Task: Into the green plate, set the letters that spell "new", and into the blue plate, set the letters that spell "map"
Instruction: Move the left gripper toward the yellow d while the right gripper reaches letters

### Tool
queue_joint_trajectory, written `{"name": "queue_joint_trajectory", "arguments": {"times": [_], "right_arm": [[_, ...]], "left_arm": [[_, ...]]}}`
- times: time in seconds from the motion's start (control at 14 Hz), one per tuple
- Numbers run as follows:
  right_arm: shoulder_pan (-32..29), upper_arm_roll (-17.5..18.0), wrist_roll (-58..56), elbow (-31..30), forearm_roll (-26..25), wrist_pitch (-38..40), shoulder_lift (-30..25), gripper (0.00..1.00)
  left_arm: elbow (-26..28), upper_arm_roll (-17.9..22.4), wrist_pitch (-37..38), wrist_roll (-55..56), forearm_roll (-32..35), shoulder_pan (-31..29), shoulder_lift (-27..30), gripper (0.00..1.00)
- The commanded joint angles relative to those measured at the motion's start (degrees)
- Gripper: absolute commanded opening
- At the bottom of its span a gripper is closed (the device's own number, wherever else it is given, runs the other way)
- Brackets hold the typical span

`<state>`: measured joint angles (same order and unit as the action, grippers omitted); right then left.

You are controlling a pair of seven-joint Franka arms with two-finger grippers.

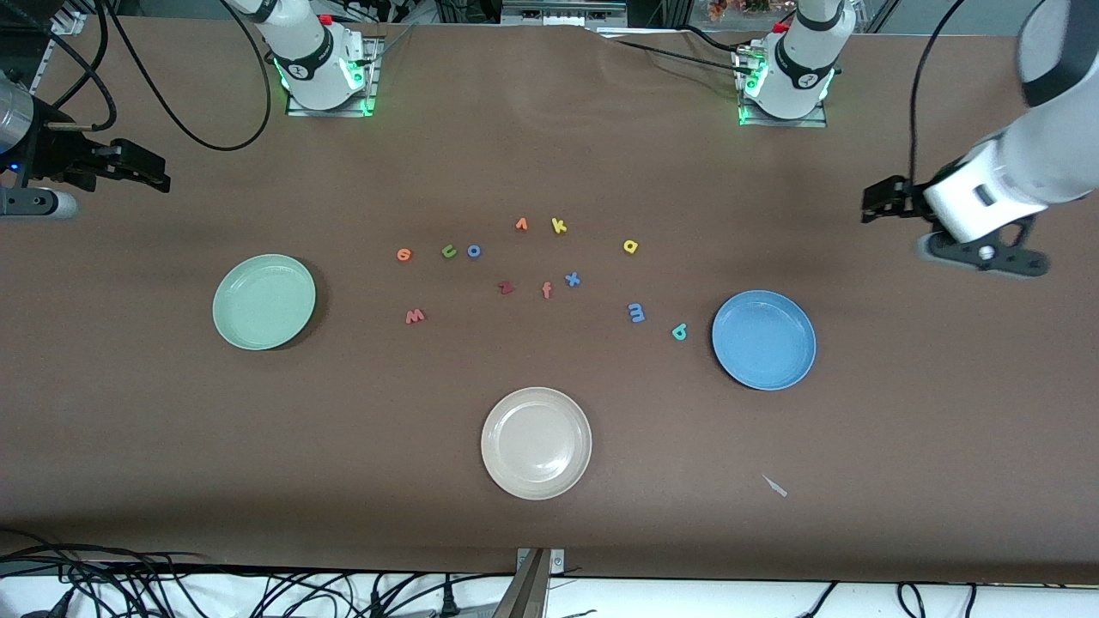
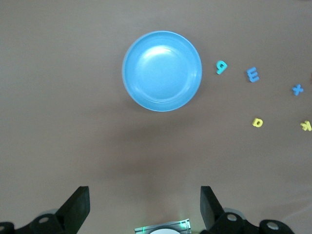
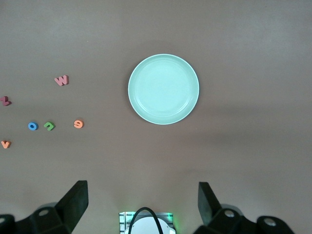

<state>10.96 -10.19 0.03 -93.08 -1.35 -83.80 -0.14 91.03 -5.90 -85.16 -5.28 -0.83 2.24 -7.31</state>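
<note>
The green plate (image 1: 264, 301) (image 3: 163, 88) lies toward the right arm's end, the blue plate (image 1: 763, 340) (image 2: 162, 71) toward the left arm's end. Between them lie the green "n" (image 1: 449, 251) (image 3: 48, 126), orange "e" (image 1: 404, 254) (image 3: 78, 124), salmon "w" (image 1: 415, 316) (image 3: 61, 80), blue "m" (image 1: 636, 312) (image 2: 252, 74), yellow "a" (image 1: 630, 246) (image 2: 257, 122) and teal "p" (image 1: 679, 331) (image 2: 221, 67). My left gripper (image 1: 880, 199) (image 2: 145, 204) hangs open over bare table at its own end. My right gripper (image 1: 142, 167) (image 3: 143, 202) hangs open at the other end. Both hold nothing.
A beige plate (image 1: 536, 442) sits nearer the front camera, mid-table. Other letters lie among the task's: blue "o" (image 1: 474, 251), orange "v" (image 1: 521, 224), yellow "k" (image 1: 559, 226), blue "x" (image 1: 573, 279), dark red "z" (image 1: 506, 287), salmon "f" (image 1: 547, 290). A small white scrap (image 1: 775, 486) lies near the front edge.
</note>
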Motion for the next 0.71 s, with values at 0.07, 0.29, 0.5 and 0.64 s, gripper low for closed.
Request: {"name": "queue_joint_trajectory", "arguments": {"times": [0.07, 0.29, 0.5, 0.64], "right_arm": [[0.7, 0.0, -7.5, 0.2, -0.2, 0.7, 1.4, 1.0], [2.0, 0.1, -12.6, 0.4, -0.6, 1.4, 4.3, 1.0], [2.2, 0.1, -12.2, -0.6, 0.4, 1.0, 6.0, 1.0], [2.8, 0.9, -12.2, -3.9, 1.3, -4.9, 5.9, 1.0]], "left_arm": [[-6.1, -0.2, -0.8, 0.5, -0.2, 4.3, -9.1, 1.0], [-6.6, -0.3, -1.3, 0.4, 0.1, 9.8, -14.7, 1.0], [-6.6, -0.3, -4.5, 0.5, 0.0, 12.7, -16.9, 1.0], [-6.6, -0.4, -4.8, 0.5, -0.1, 12.8, -17.5, 1.0]]}}
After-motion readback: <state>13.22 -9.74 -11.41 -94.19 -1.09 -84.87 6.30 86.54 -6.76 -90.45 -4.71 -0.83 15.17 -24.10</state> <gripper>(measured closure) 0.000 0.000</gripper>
